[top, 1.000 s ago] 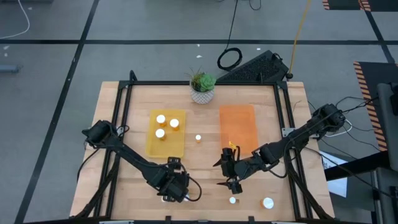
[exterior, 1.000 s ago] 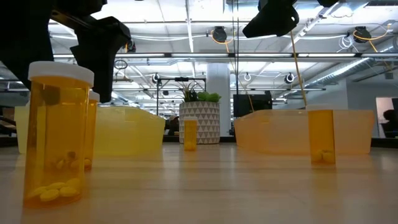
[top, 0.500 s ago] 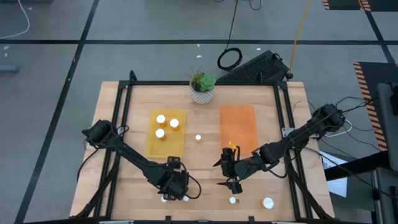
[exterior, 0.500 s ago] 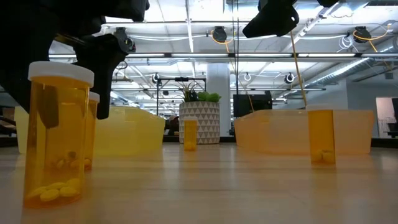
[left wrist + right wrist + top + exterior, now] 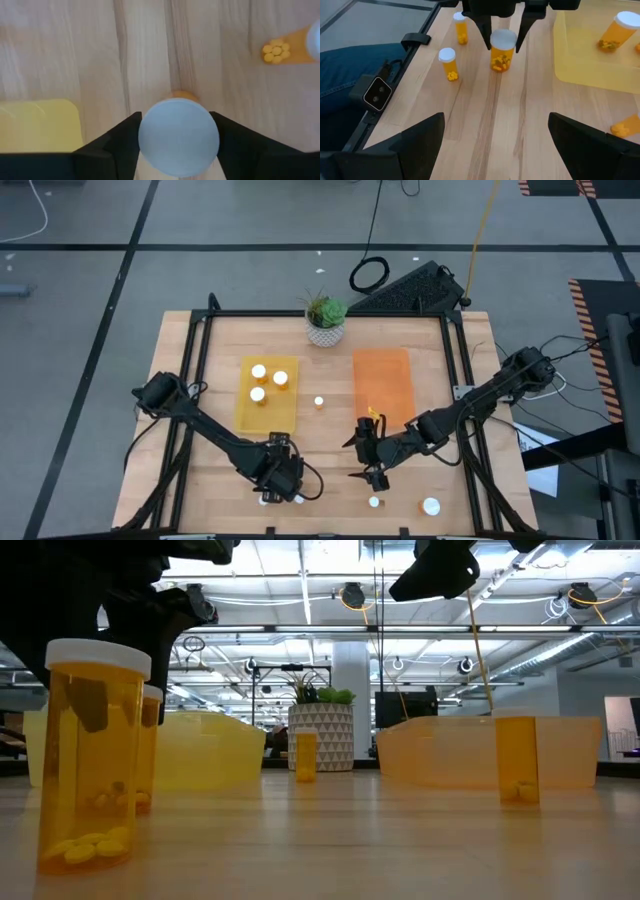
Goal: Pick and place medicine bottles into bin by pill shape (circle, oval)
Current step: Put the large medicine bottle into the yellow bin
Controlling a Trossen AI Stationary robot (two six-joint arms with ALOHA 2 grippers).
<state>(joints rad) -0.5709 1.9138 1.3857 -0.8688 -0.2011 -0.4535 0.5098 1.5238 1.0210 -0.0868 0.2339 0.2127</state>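
Your left pincer (image 5: 281,485) is working near the tabletop's (image 5: 330,395) front edge, its fingers (image 5: 482,31) straddling a white-capped bottle (image 5: 178,131) standing upright on the wood; whether they are touching it, you cannot tell. Your right pincer (image 5: 373,473) is hovering spread wide and empty, just in front of the orange bin (image 5: 381,385). Three bottles (image 5: 258,371) are standing in the yellow bin (image 5: 284,412). One bottle (image 5: 319,402) is standing between the bins.
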